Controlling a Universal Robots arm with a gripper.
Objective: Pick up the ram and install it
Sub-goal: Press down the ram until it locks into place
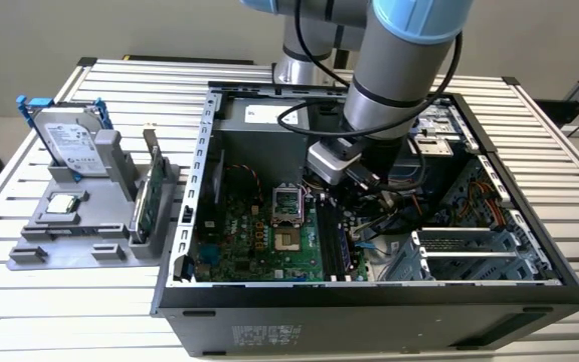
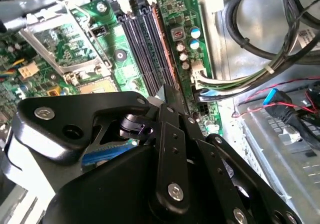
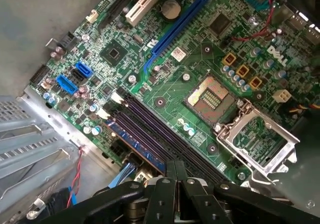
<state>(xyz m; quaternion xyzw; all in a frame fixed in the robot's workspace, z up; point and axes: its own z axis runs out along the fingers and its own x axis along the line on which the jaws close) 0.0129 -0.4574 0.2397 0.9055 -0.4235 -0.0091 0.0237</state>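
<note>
Slatted metal table [image 1: 118, 75]; carries all else.
Open computer case [image 1: 370, 317], lying on its side across the table's middle and toward the exterior view's right edge; green motherboard [image 1: 239, 241] flat on its floor, bundled cables [image 2: 260, 74] beside the board.
Robot arm [image 1: 400, 68], grey with blue joint caps; reaches down from the table's far edge into the case, wrist low over the board.
Grey fixture [image 1: 68, 226], near the table's edge at the exterior view's left, well apart from the arm; bears an upright hard drive [image 1: 68, 139], an upright green card [image 1: 147, 196] with bracket, and a small square processor chip [image 1: 63, 204] lying flat.
Processor socket [image 3: 260, 136], frame hinged open, next to the memory slots [image 3: 165, 139].
Gripper [image 2: 167, 101], black linkage; fingers drawn together over the ram, directly above the slots in both wrist views.
Ram [image 2: 167, 59]; thin stick seen edge-on in the second wrist view, standing along the slot row nearest the cables, not held, the closed fingers over it; whether fully seated cannot be told.
</note>
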